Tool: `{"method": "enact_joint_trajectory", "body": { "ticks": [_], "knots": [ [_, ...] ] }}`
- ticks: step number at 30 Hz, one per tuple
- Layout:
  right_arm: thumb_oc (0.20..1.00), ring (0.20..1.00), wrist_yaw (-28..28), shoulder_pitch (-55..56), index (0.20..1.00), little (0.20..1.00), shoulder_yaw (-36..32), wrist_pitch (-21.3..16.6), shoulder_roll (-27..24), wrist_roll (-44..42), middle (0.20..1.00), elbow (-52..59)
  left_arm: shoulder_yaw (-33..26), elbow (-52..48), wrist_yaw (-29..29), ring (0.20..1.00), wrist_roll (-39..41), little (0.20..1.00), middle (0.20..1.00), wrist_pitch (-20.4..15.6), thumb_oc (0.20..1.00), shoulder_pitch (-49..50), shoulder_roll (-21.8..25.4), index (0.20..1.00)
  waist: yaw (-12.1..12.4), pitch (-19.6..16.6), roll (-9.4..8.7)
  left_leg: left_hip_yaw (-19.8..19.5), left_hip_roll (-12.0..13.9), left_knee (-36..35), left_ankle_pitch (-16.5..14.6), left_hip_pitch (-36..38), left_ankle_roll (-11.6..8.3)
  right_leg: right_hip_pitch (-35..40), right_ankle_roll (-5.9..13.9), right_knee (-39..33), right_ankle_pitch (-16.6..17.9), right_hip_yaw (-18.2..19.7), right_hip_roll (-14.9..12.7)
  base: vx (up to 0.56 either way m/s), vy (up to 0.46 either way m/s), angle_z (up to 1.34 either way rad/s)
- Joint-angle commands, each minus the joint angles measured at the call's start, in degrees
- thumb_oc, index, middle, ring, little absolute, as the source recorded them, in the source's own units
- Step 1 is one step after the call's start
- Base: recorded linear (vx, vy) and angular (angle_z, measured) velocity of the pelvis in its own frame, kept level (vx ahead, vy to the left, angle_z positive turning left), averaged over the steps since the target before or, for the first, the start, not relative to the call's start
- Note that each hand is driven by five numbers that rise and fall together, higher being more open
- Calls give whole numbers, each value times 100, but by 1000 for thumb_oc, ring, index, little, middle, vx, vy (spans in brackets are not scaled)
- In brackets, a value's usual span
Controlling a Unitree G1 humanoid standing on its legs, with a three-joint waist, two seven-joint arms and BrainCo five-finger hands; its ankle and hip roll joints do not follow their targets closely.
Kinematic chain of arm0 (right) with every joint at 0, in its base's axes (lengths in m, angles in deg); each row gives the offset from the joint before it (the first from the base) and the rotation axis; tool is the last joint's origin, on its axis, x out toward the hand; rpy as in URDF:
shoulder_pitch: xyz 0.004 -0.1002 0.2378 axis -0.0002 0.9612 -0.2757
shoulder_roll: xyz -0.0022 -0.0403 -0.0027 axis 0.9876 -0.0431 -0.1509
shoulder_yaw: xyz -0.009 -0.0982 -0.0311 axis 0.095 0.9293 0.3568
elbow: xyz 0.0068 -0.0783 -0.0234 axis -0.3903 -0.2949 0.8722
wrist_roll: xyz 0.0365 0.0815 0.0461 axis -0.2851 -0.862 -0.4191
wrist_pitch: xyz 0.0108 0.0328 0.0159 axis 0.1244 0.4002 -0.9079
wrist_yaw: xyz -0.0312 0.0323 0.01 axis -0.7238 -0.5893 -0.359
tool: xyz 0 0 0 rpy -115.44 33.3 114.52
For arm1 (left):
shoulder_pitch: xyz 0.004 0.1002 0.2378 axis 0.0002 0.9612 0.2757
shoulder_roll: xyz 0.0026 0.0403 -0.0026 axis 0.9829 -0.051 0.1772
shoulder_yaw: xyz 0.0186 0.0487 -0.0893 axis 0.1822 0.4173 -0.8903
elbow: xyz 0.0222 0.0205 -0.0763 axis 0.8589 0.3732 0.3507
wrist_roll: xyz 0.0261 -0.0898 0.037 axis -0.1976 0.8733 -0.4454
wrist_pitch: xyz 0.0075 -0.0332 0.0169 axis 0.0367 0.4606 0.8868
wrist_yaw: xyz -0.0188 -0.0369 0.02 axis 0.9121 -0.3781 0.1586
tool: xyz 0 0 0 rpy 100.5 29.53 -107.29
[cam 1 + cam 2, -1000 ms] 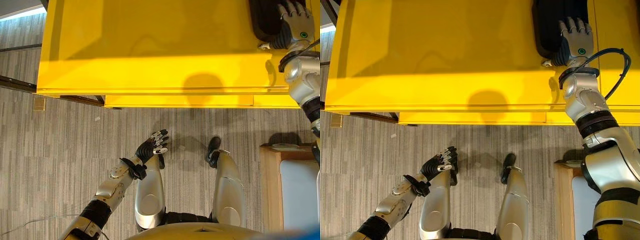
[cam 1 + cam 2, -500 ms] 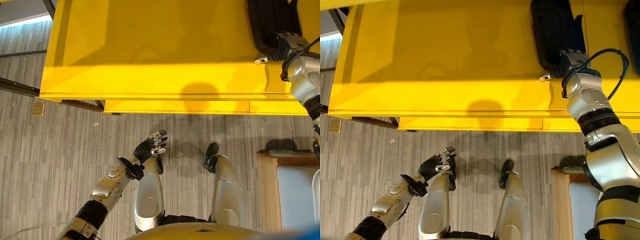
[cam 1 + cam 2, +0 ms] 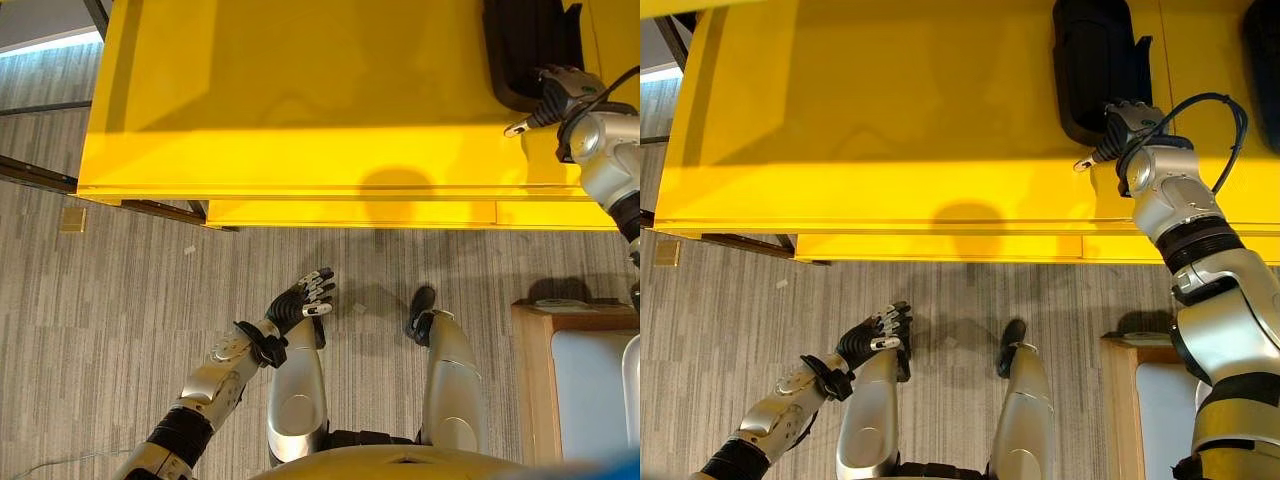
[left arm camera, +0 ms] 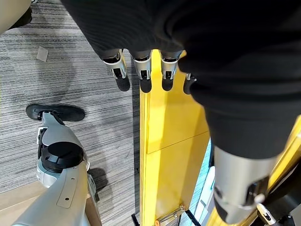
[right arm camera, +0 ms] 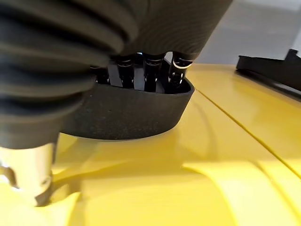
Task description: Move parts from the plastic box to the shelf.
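Observation:
A long black moulded part (image 3: 1090,60) lies on top of the yellow shelf (image 3: 300,100), towards its right end. My right hand (image 3: 1130,125) is at the part's near end. In the right wrist view its straight fingers (image 5: 150,70) reach over the part's rim (image 5: 122,113), and the thumb stays off the part, out to the side over the yellow top. That hand is open. My left hand (image 3: 300,298) hangs low over the carpet in front of the shelf, open and holding nothing.
A second black part (image 3: 1265,20) lies further right on the shelf top. A wooden-framed stand (image 3: 540,380) with a pale grey surface is at my right side. Grey striped carpet (image 3: 120,300) runs in front of the shelf.
My right hand lay flat on the black part a second ago. It has drawn back to the part's near end. The view has shifted a little. The left hand has barely moved.

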Motion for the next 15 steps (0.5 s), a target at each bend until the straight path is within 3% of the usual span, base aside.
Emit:
{"method": "enact_joint_trajectory", "body": {
  "ticks": [1,7,15],
  "knots": [
    [1000,1000,-94,200,1000,1000,5,106,-11,163,1000,131,19,-435,125,1000,-93,1000,1000,-131,1000,257,167,1000,33,207,-53,221,-163,690,-755,28,393,377,22,23,-274,-5,312,0,0,0],
    [1000,1000,-172,264,1000,1000,-146,401,88,231,1000,54,61,-417,84,1000,-95,1000,1000,-126,1000,211,119,1000,21,207,-44,210,-179,718,-790,10,408,377,25,30,-280,10,312,0,0,0],
    [1000,1000,43,294,1000,1000,-187,428,134,311,1000,75,80,-403,105,1000,-123,1000,1000,-129,1000,187,109,1000,-5,207,-39,234,-179,704,-789,23,413,379,25,6,-267,26,329,0,0,0]
  ]
}}
